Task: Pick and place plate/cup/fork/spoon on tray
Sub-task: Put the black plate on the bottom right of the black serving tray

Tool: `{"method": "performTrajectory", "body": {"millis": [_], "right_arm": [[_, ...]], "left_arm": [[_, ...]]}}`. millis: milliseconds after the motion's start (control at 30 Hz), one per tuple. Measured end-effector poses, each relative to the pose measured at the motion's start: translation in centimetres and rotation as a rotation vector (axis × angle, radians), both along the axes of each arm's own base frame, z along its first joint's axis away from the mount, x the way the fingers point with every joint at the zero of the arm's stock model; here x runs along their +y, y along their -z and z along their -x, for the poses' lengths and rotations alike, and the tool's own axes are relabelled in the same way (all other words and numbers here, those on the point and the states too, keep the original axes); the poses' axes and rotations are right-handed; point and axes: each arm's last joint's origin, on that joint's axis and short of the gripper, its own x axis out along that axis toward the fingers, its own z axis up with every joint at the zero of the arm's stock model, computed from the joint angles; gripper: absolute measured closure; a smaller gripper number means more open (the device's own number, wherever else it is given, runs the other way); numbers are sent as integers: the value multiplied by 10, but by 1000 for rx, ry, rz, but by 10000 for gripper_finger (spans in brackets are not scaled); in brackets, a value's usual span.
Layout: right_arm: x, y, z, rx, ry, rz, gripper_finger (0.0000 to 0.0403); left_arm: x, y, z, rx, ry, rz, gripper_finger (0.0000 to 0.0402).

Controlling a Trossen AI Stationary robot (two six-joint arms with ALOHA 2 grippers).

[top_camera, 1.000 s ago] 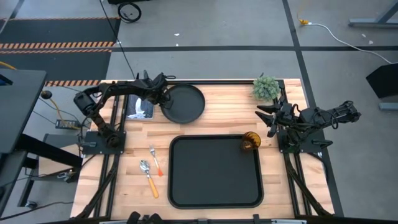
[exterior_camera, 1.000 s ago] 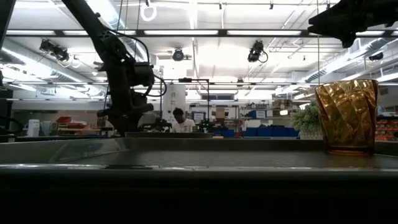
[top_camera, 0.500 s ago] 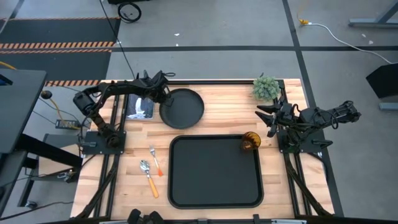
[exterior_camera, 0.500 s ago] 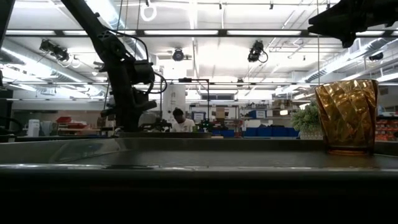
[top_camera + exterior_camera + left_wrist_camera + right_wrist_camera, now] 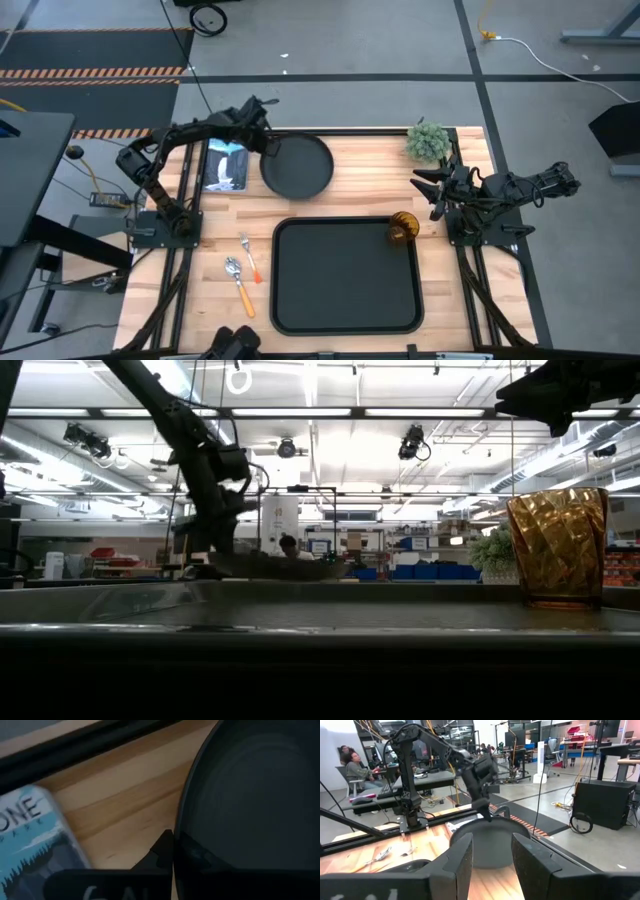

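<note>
Plate (image 5: 297,166) newly lifted, rim clamped in left pincer (image 5: 266,147); right pincer (image 5: 432,187) apart, idle

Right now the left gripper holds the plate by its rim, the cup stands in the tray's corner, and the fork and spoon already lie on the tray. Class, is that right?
One part is wrong. The high view shows the fork and spoon on the bare wooden table, beside the tray, not on it. The left gripper does hold the plate by its rim, and the cup stands in the tray's corner.
</note>
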Motion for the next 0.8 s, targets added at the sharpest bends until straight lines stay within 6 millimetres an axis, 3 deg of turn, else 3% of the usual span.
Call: {"method": "performTrajectory", "body": {"millis": [100,267,567,800], "right_arm": [[0,0,0,0,0,0,261],[0,0,0,0,0,1,261],[0,-1,0,-15,-4,-19,261],[1,-3,-1,-33,-38,-12,261]], "left_arm": [[-7,-16,-12,16,69,20,392],[-36,-31,-40,5,190,65,392],[-127,-29,-99,-31,367,86,392],[-194,-18,-126,-55,402,96,392]]}}
